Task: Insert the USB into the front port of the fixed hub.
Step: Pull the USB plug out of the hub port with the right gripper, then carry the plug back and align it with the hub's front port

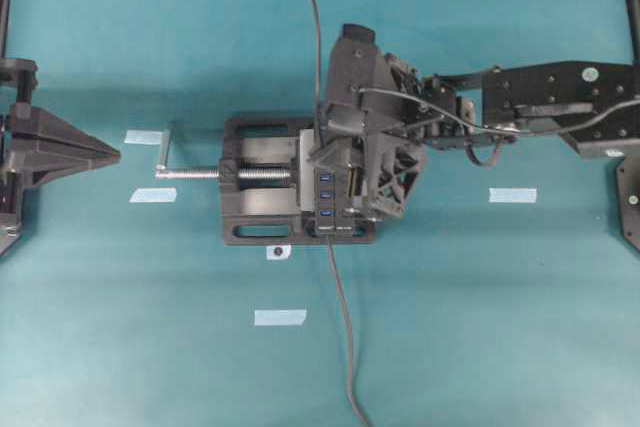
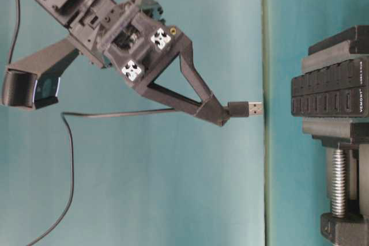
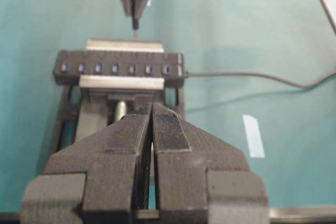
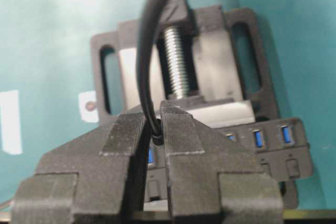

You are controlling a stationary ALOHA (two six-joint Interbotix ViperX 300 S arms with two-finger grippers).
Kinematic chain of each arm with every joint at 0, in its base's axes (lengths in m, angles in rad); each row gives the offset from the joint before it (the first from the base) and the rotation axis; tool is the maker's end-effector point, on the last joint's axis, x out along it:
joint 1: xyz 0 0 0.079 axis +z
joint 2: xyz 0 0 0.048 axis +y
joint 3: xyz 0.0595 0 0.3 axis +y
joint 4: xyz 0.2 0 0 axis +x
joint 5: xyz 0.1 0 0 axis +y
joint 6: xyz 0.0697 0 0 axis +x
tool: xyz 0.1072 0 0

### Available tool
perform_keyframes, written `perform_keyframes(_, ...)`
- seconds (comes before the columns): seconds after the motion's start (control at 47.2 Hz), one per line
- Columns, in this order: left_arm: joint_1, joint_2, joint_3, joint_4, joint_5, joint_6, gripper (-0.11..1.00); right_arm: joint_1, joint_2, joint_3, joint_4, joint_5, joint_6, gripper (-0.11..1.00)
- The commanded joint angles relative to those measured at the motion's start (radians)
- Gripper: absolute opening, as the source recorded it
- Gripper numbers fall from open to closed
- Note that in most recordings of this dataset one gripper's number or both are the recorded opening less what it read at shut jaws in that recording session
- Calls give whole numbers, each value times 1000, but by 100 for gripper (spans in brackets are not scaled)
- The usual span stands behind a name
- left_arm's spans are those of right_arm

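USB, black-cabled plug with silver tip (image 2: 248,108), pinched in right gripper (image 2: 216,113), hanging above, apart from long black bar-shaped fixed hub (image 2: 328,93) clamped in black vise (image 1: 262,192). Left gripper (image 3: 151,145) closed, empty, far left. Risk: tilted plug misses front blue slot, jams on rim.

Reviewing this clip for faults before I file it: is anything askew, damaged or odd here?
Nothing stands out. The hub sits level in the vise, the right gripper holds the USB plug pointing down and short of the hub, and the left gripper is shut and empty.
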Motion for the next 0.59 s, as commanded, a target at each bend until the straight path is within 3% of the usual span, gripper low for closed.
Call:
perform_keyframes(0.0, 3, 8, -11, 0, -5, -3, 0, 14, -38, -9, 3, -8, 11, 7)
perform_keyframes(0.169, 3, 8, -11, 2, -5, -3, 0, 31, -41, 6, 5, -23, 18, 7)
perform_keyframes(0.381, 3, 9, -11, 2, -5, -5, 0, 54, -41, 41, 5, -115, 100, 7)
perform_keyframes(0.571, 3, 11, -11, 2, -5, -5, 0, 67, -38, 78, 3, -176, 124, 7)
